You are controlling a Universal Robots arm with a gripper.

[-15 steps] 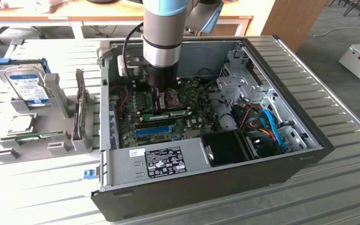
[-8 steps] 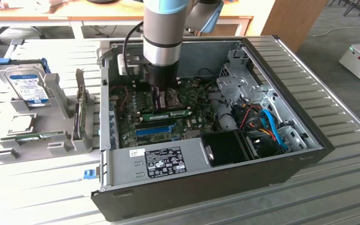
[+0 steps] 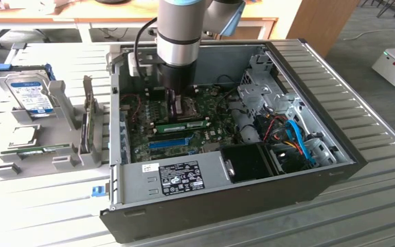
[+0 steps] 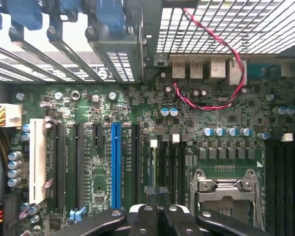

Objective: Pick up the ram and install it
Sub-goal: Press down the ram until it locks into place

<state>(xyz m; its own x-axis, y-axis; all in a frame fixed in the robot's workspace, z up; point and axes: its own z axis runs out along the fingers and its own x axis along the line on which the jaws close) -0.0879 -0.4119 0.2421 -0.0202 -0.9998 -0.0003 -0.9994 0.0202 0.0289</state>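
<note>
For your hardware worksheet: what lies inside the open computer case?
Inside the computer case sit a green motherboard, its blue slot, a green ram stick and blue cables. The arm covers part of the board.

Ram [image 3: 183, 125] on motherboard [image 3: 146, 131] inside computer case [image 3: 211, 198], hard drive [image 3: 33, 95] at exterior view's left

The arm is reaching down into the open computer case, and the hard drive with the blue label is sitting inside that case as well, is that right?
Not quite. The arm does reach down into the open case, but the hard drive with the blue label is outside it, standing in the grey rack on the table at the exterior view's left. The exterior view shows this.
</note>
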